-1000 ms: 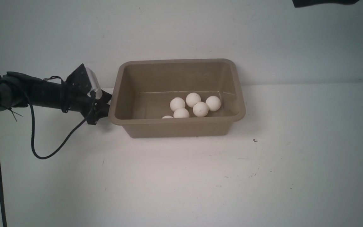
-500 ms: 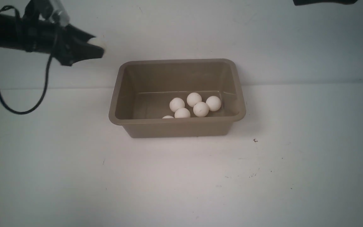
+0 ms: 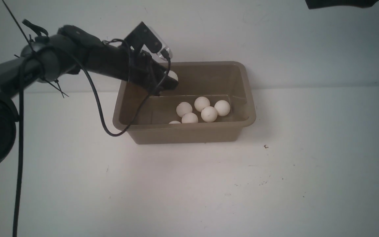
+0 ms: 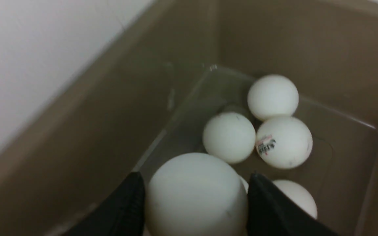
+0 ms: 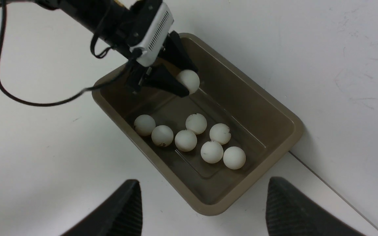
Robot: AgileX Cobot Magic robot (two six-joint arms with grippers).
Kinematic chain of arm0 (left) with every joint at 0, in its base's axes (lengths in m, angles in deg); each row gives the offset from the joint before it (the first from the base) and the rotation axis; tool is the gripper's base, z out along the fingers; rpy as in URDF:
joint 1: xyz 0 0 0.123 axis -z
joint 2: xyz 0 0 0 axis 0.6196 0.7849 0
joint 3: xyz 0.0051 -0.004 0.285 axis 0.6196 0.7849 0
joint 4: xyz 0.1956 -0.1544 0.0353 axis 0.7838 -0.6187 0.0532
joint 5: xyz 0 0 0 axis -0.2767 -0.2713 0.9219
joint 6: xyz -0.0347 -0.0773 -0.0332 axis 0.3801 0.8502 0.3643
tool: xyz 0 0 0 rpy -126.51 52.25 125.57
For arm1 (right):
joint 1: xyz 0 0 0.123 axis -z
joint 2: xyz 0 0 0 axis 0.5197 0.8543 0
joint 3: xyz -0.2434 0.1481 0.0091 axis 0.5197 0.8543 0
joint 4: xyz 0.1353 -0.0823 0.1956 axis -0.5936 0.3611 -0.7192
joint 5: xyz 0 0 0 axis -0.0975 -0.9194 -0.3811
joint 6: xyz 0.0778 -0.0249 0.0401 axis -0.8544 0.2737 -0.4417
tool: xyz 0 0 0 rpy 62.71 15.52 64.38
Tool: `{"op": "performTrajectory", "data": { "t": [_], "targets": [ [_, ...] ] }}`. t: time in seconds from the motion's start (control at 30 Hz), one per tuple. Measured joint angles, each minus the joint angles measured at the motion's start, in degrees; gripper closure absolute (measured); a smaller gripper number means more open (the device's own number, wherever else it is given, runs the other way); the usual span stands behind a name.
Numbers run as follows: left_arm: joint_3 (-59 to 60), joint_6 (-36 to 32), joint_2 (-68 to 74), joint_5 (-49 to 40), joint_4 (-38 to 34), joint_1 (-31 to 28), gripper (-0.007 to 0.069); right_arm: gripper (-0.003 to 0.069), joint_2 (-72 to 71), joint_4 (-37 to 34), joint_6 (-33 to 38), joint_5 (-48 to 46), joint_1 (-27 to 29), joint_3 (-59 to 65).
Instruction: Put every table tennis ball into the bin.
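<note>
The taupe bin [image 3: 189, 127] stands against the back wall. Several table tennis balls [image 3: 202, 104] lie on its floor, also seen from above as a loose cluster [image 5: 185, 140]. My left gripper [image 3: 172, 81] hangs over the bin's left part, above the rim, shut on one more table tennis ball [image 3: 173, 75]. Its black fingers press that ball [image 4: 195, 193] from both sides. The right wrist view also shows the held ball [image 5: 189, 80] over the bin's interior. My right gripper [image 5: 203, 181] is high up, off to the right of the bin, open and holding nothing.
A black cable [image 3: 110, 131] loops down from the left arm over the bin's left rim. A dark part of the right arm [image 3: 341, 3] shows at the top right. The white wall rises right behind the bin.
The left arm rose from the table left of the bin, then swung right with a ball in its jaws until it was over the bin. The balls inside have not moved.
</note>
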Motion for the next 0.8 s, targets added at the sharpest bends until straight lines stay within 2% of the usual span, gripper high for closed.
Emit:
{"op": "performTrajectory", "data": {
  "t": [0.07,0.2,0.33,0.43,0.5,0.57,0.6,0.63,0.73,0.8],
  "targets": [
    [0.0,2.4,1.0,0.0,0.6,0.0,0.0245,0.0197,0.0,0.0,0.0,0.0,0.0,0.0],
    [0.0,11.8,2.4,-0.4,4.7,-0.2,0.0176,0.0197,0.0,0.0,0.0,-0.1,0.0,0.0],
    [-2.3,14.9,1.2,-6.3,9.1,-1.3,0.0182,0.021,0.0,0.2,0.0,-0.2,0.0,0.0],
    [-6.3,16.9,-2.0,-12.3,11.9,-2.4,0.0255,0.0244,-0.1,1.2,0.0,-0.2,0.0,0.0],
    [-9.6,17.6,-6.2,-15.8,13.1,-3.2,0.0349,0.0282,-0.3,2.4,0.0,-0.2,0.0,0.0],
    [-12.4,18.1,-12.5,-18.3,13.4,-4.1,0.0482,0.0358,-1.3,5.3,-0.6,-0.3,0.0,0.0],
    [-12.7,18.1,-13.1,-18.7,13.4,-4.2,0.0508,0.0375,-1.6,5.6,-0.8,-0.3,0.0,0.0],
    [-13.2,18.3,-18.3,-19.8,13.3,-5.0,0.0578,0.046,-3.2,8.0,-1.5,-0.4,0.0,0.1],
    [-13.2,19.0,-22.9,-21.4,13.3,-6.0,0.0615,0.0554,-5.7,10.2,-1.8,0.3,0.1,1.3],
    [-11.8,19.7,-28.5,-22.9,13.2,-7.4,0.0629,0.0646,-11.3,11.6,-2.2,2.1,1.1,5.4]
  ]
}}
